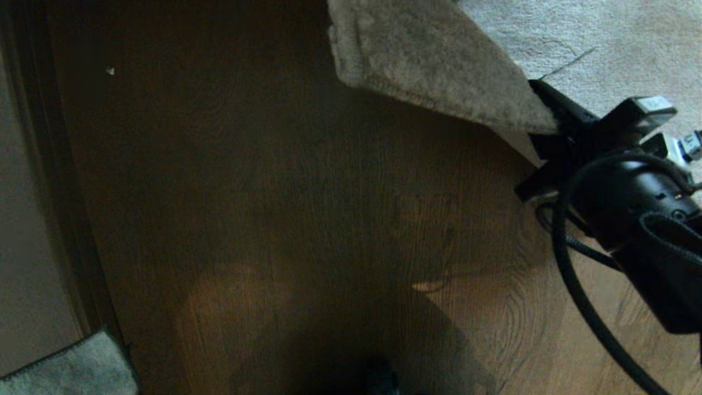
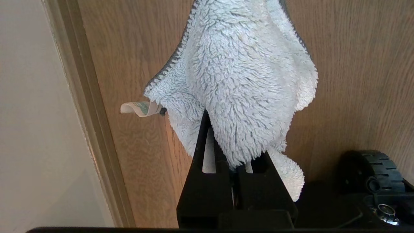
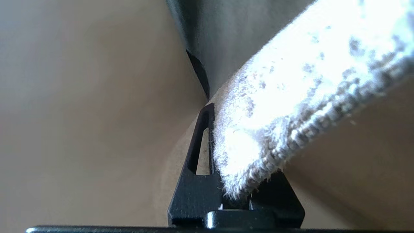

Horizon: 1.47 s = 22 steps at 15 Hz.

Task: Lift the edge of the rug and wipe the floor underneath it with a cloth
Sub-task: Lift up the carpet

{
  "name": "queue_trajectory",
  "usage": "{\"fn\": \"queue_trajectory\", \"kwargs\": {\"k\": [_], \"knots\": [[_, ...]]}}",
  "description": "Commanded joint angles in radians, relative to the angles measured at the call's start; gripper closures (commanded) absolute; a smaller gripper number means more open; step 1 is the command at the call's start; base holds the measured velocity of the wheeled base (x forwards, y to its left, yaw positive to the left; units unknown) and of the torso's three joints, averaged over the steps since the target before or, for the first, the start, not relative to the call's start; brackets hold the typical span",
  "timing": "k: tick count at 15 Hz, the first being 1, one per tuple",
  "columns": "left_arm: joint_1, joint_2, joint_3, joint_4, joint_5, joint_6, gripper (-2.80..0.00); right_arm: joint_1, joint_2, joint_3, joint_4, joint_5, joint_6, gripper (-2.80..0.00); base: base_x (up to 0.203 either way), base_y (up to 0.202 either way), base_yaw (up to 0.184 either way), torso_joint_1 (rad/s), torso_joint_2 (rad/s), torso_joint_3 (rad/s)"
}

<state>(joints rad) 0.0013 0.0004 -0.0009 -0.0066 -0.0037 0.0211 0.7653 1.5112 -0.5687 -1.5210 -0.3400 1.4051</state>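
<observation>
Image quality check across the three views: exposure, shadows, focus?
Head view: dim, a broad shadow on the floor. Left wrist view: evenly lit, the cloth sharp. Right wrist view: the rug edge blown out and soft, background blurred.

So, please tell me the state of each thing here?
rug edge: lifted and folded back, held up.
right gripper: shut on the rug edge.
cloth: hanging, unused.
left gripper: shut on the cloth.
floor: uncovered below the rug.
</observation>
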Motion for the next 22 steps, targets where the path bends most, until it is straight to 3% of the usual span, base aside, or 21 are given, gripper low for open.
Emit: {"fn": "queue_trajectory", "kwargs": {"k": [1, 5, 11, 19, 22], "knots": [[0.000, 0.000, -0.001, 0.000, -0.005, 0.002, 0.00, 0.000, -0.055, 0.075, -0.049, 0.047, 0.057, 0.00, 0.000, 0.000, 0.000, 0.000, 0.00, 0.000], [0.000, 0.000, -0.001, 0.000, -0.005, 0.002, 0.00, 0.000, -0.105, 0.176, -0.049, 0.161, 0.214, 0.00, 0.000, 0.000, 0.000, 0.000, 0.00, 0.000], [0.000, 0.000, -0.001, 0.005, -0.005, 0.002, 0.00, 0.002, -0.080, 0.178, -0.049, 0.166, 0.252, 0.00, 0.000, 0.000, 0.000, 0.000, 0.00, 0.000], [0.000, 0.000, -0.001, 0.004, -0.005, 0.002, 0.00, 0.002, 0.165, 0.133, -0.049, 0.218, 0.255, 0.00, 0.000, 0.000, 0.000, 0.000, 0.00, 0.000], [0.000, 0.000, -0.001, 0.004, -0.005, 0.002, 0.00, 0.000, 0.234, 0.103, -0.049, 0.290, 0.270, 0.00, 0.000, 0.000, 0.000, 0.000, 0.00, 0.000]]}}
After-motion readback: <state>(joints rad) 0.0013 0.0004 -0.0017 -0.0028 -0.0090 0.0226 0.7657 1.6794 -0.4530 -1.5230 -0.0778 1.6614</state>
